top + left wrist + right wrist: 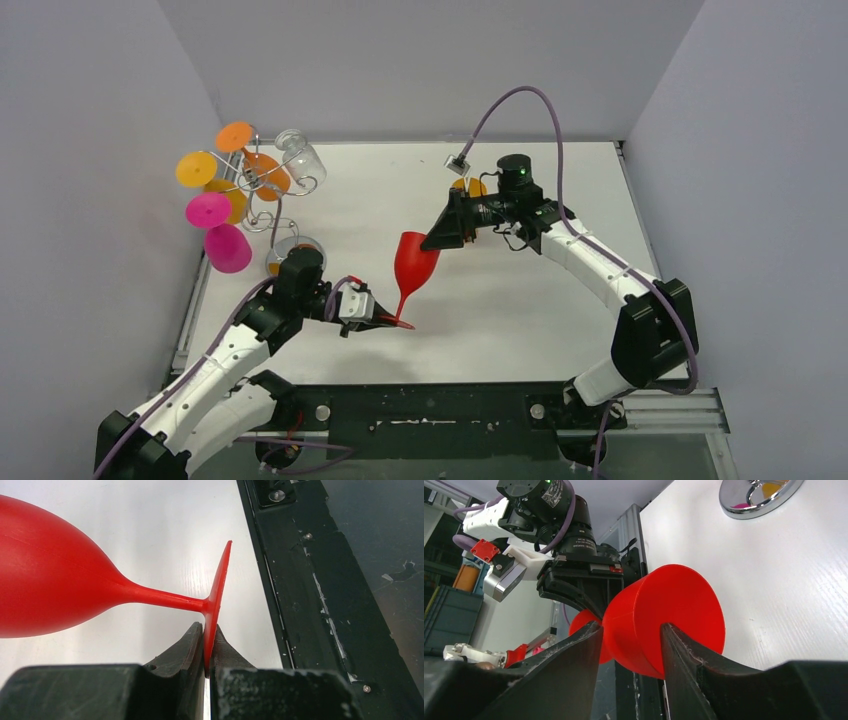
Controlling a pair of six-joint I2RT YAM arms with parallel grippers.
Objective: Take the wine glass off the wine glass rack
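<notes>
- The left claw is clenching on the red wine glass, pinching the rim of its foot edge-on between both fingers. That low pinch is leaving the stem and the bowl free for a partner.
- The right claw is straddling that bowl near its mouth, one finger on each side. Whether those fingers are actually pressing or only bracketing it, I cannot tell.
- So the glass is hanging tilted in the air between the two claws, foot low and near, mouth higher and farther. It is sitting over the middle of the tabletop, well apart from the wine glass rack at the far left. To my eye this is looking like a hand-over, with the lift off the rack already done.
- The rack is carrying other glasses on its scroll arms, among them a pink glass and a clear glass.
- Now the blind spots:
  - From the right wrist, the bowl is blocking the stem and most of the foot.
  - From above, the right claw's fingertips are disappearing under its own body.
  - The rack's shiny base is getting cut off by the frame edge in the wrist view.
  - An orange object is peeking out behind the right arm, with too little showing to name.
</notes>
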